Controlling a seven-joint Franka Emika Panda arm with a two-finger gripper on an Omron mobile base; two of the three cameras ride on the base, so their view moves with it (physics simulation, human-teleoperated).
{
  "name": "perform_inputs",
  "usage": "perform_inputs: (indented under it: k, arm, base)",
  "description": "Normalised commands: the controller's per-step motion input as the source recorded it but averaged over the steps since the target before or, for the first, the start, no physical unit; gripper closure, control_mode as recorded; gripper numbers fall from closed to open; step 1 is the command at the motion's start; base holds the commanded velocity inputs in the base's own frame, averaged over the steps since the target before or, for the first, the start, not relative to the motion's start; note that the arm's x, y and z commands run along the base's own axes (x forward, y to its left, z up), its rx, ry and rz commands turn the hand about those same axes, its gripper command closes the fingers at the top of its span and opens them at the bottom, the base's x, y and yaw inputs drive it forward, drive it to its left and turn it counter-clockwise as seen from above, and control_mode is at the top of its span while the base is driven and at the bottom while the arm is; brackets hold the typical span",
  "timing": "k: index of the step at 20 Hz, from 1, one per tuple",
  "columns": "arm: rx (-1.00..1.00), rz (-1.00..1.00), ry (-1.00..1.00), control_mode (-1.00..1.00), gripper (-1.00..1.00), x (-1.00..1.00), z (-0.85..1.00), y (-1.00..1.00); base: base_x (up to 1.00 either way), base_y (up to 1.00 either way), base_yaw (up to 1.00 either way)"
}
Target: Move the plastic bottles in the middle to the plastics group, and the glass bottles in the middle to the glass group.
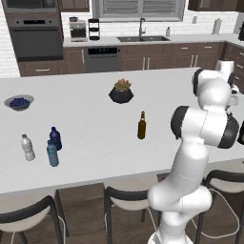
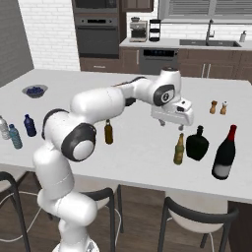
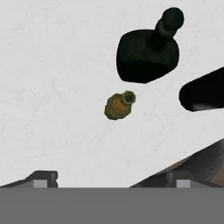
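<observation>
Right base view, arm bent forward, end effector (image 2: 171, 125) spread, empty, above olive-green bottle (image 2: 179, 149).

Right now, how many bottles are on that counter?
7. Left: whitish, teal and navy. Middle: brown. Right: olive, squat black and tall dark red-capped. The arm may hide others.
</observation>
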Motion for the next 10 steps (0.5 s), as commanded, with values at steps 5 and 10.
perform_inputs:
  k: [5,10]
  arm:
    - [-0.21,0.16,0.00,-1.00,-1.00,-0.27,0.00,1.00]
    - [-0.03,0.11,0.00,-1.00,-1.00,-0.09,0.06,1.00]
  base:
    - [0.00,0.00,0.00]
    - [0.00,0.00,0.00]
